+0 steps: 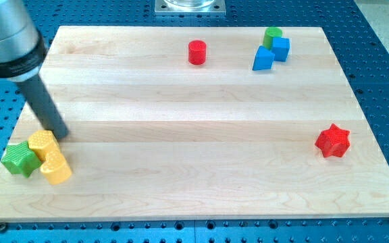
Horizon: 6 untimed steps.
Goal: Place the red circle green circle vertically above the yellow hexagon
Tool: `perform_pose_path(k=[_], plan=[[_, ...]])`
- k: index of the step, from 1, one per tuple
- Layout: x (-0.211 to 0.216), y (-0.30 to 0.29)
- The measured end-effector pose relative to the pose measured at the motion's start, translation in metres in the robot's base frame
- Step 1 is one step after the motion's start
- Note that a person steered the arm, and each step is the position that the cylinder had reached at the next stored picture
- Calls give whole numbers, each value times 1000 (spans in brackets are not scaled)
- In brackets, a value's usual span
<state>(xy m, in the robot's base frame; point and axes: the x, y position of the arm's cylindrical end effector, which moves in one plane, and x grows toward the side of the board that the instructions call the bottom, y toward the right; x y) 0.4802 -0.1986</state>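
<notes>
The red circle (196, 52) stands near the view's top, middle. The green circle (272, 34) stands at the top right, touching a blue cube (281, 48) with a blue triangular block (263, 59) beside it. The yellow hexagon (42, 142) sits at the view's lower left, pressed against a second yellow block (57, 168) and a green star (19, 159). My tip (61, 136) rests on the board just to the right of the yellow hexagon's upper edge, touching or nearly touching it.
A red star (333, 141) lies at the view's right. The wooden board (201, 182) sits on a blue perforated table. The arm's grey body (5, 34) fills the top left corner.
</notes>
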Motion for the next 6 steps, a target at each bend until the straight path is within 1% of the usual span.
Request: perform_pose_path(k=[2, 3, 4, 5, 6], plan=[[-64, 302], [-122, 427], [-205, 447], [-225, 389], [-225, 319]])
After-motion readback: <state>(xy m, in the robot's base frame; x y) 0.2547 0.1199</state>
